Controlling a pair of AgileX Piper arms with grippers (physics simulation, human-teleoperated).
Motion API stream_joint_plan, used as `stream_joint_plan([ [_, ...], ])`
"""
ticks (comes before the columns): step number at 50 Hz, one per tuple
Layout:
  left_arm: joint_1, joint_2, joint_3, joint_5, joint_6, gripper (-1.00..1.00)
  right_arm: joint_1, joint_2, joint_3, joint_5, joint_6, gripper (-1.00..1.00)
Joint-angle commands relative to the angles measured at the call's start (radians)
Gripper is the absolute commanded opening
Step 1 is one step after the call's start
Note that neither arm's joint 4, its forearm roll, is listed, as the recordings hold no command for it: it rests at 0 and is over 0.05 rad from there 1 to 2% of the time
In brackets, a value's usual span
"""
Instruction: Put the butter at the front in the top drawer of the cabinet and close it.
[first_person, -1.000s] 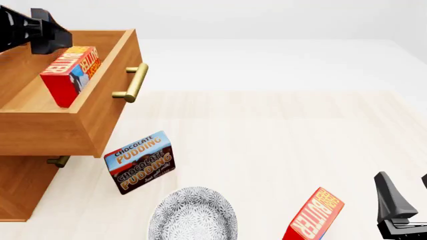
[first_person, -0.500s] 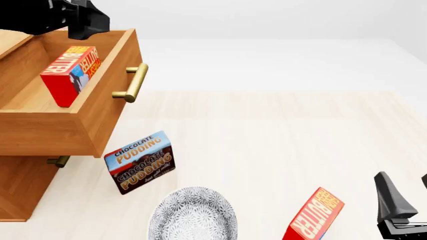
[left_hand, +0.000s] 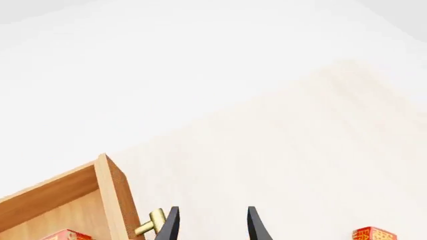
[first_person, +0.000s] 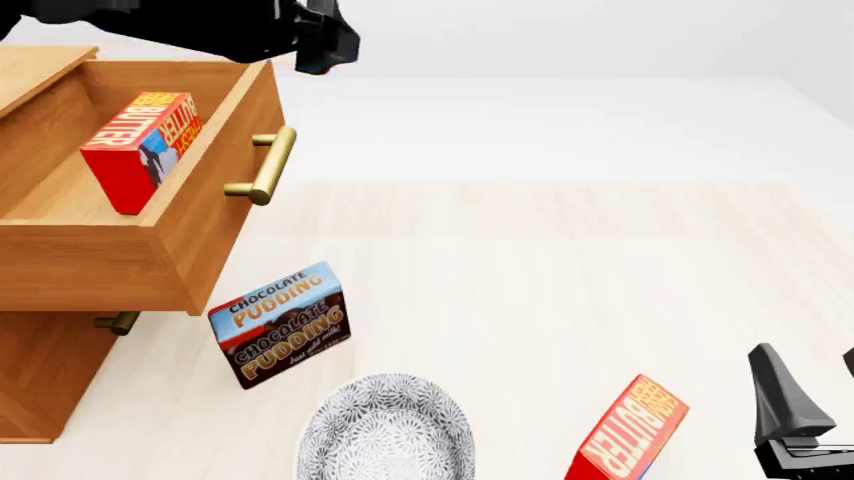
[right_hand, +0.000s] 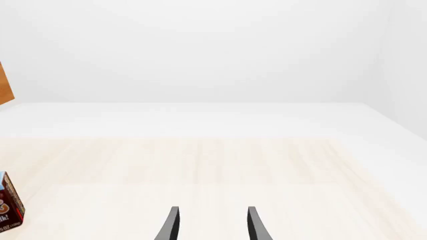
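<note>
left gripper (first_person: 328, 45) | moved right, from over the top drawer (first_person: 200, 215) past its front edge

butter in drawer (first_person: 139, 150): red carton with orange-yellow "BUTTER" face and blue side, standing tilted inside the top drawer.
butter at front (first_person: 627, 432): identical carton, sitting tilted on the table at the near edge, right of the patterned plate.
top drawer (first_person: 200, 215): honey-brown wood, standing pulled open, brass bar handle (first_person: 267, 165) showing.
cabinet (first_person: 47, 370): honey-brown chest, sitting at the table's left.
</note>
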Motion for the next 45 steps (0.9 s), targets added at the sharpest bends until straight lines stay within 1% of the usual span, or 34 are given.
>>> stream_joint_plan([
  [1,-0.069,0.108,-0.034,-0.059,-0.045,1.0,0.0,0.0,0.001,-0.001,0.0,1.0],
  [8,-0.089,0.131,-0.002,-0.11,-0.074,1.0,0.0,0.0,0.001,-0.002,0.0,1.0],
  [10,-0.1,0.142,0.017,-0.14,-0.103,1.0,0.0,0.0,0.001,-0.002,0.0,1.0],
  [21,-0.148,0.204,0.058,-0.22,-0.168,1.0,0.0,0.0,0.001,-0.001,0.0,1.0],
  [24,-0.161,0.229,0.089,-0.264,-0.198,1.0,0.0,0.0,0.001,-0.001,0.0,1.0],
  [31,-0.149,0.252,0.139,-0.321,-0.228,1.0,0.0,0.0,0.001,-0.001,0.0,1.0],
  [45,-0.133,0.274,0.201,-0.381,-0.253,1.0,0.0,0.0,0.001,-0.001,0.0,1.0],
])
